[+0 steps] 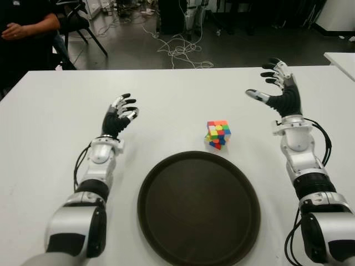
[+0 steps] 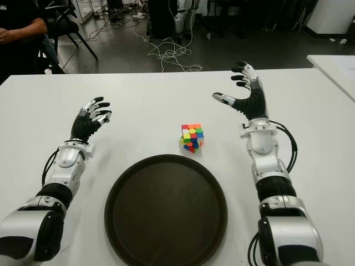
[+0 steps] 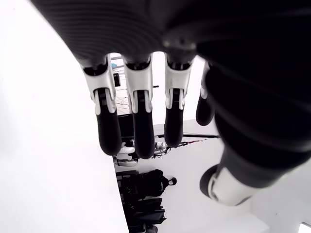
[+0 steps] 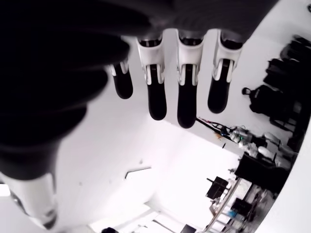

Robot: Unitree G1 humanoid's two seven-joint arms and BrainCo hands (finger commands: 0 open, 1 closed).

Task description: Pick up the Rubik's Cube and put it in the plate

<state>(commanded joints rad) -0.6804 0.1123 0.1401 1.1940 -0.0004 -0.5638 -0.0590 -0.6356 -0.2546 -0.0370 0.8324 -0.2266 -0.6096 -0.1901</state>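
Here the left hand (image 1: 118, 117) shows over the white surface (image 1: 50, 122), well to the left of the plate, its fingers (image 3: 138, 121) loosely extended and holding nothing. In the middle, nearer the robot, lies the dark round plate (image 1: 198, 208), bare inside. The Rubik's Cube (image 1: 218, 134) sits on the surface just beyond the plate's far right rim, close to it but outside it, sitting flat with its bottom layer twisted. Further right, the right hand (image 1: 280, 91) is raised beyond and to the right of the cube, well apart from it, palm turned inward with fingers (image 4: 187, 92) spread and empty. Beyond the surface's far left corner, a person's arm (image 1: 30, 26) is visible.
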